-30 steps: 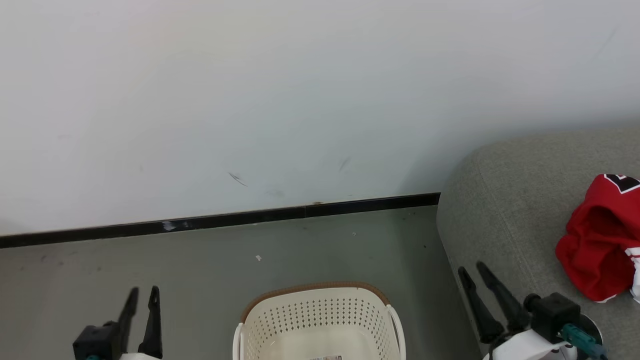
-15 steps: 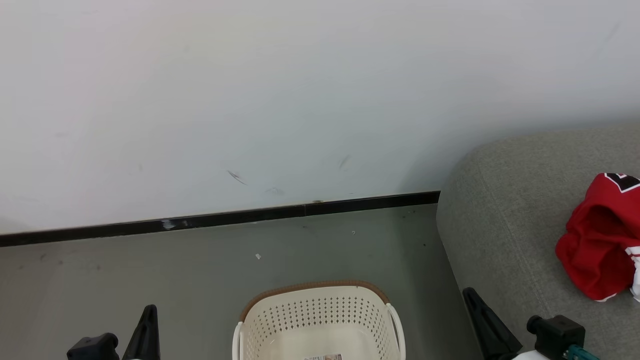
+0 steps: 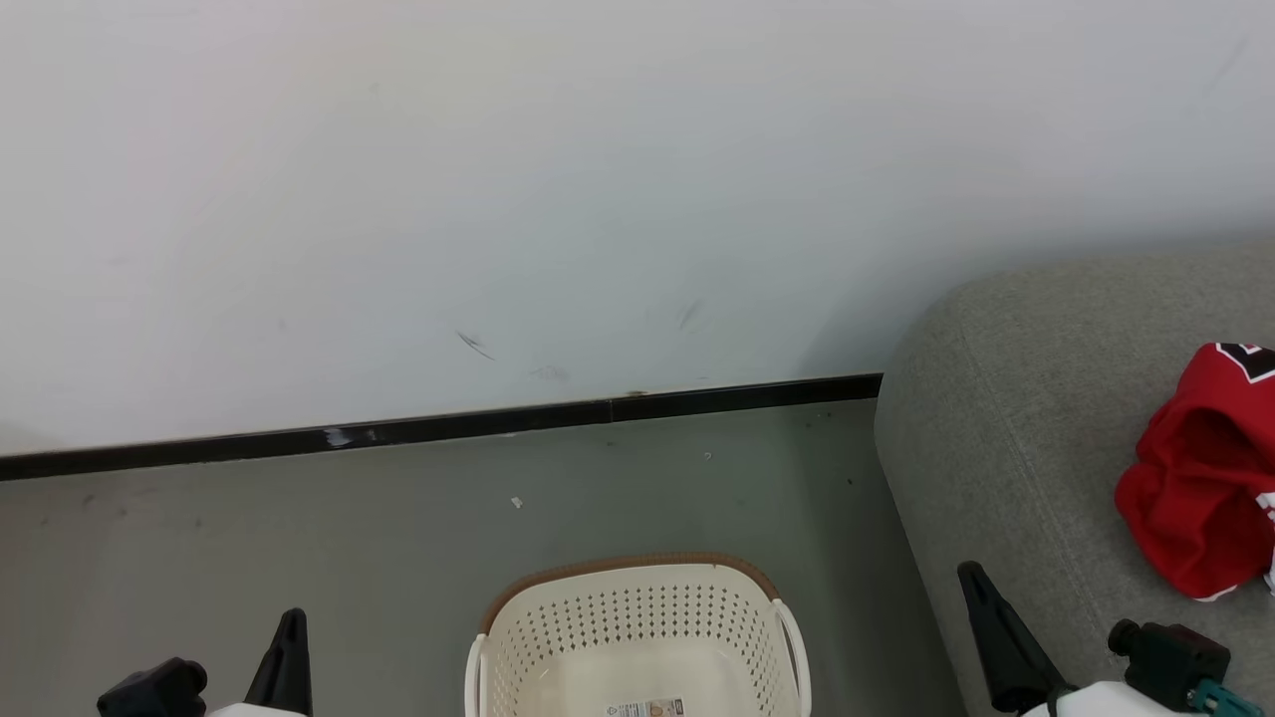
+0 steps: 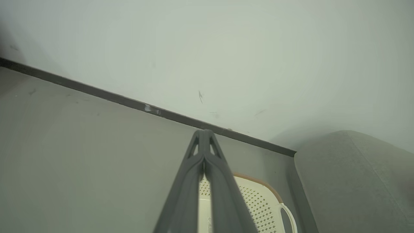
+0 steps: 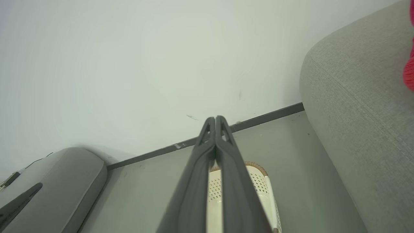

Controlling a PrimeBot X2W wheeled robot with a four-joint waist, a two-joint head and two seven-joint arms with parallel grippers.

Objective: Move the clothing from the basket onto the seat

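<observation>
L gripper [image 3: 292,622], R gripper [image 3: 971,580]: lower, closed.

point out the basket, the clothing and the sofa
basket [image 3: 637,617]: head view, on its perforated back wall
clothing [image 3: 1185,518]: head view, on the red fabric of the bundle
sofa [image 3: 1006,398]: head view, on the bare grey cushion left of the clothing

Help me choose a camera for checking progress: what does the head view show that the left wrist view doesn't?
Head view adds: the red clothing lying on the sofa, and the right gripper. Left wrist view adds: a close look at the left gripper, fingers pressed together. Both: the basket, no clothing in its visible part, the sofa, the floor and the black baseboard.
</observation>
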